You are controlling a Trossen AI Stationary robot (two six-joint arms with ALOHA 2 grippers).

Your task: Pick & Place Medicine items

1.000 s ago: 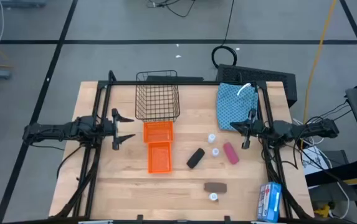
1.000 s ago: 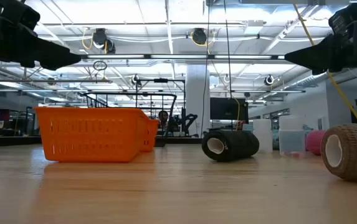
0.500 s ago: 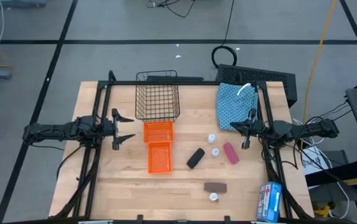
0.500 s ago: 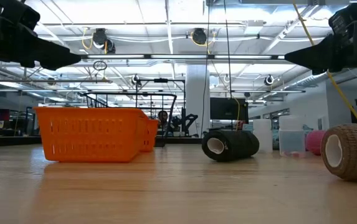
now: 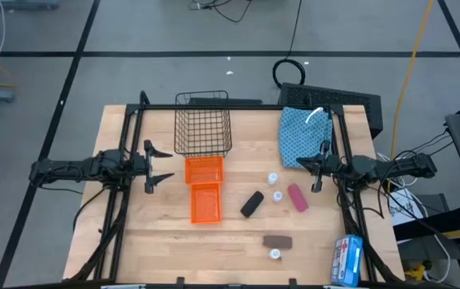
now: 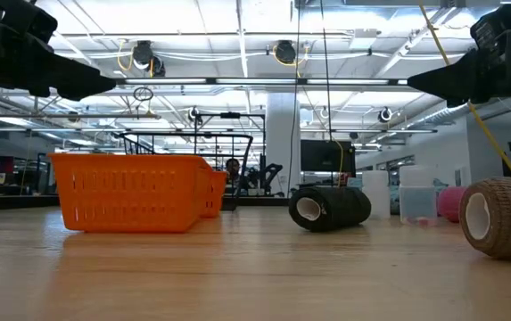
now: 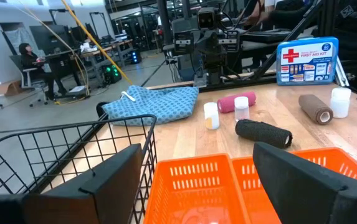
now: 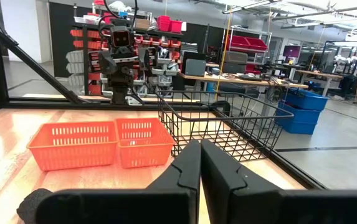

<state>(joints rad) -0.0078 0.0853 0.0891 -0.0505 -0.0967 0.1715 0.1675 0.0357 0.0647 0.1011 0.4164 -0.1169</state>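
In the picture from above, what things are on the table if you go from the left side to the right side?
Left gripper → orange baskets → black roll → pink roll → right gripper → first aid kit.
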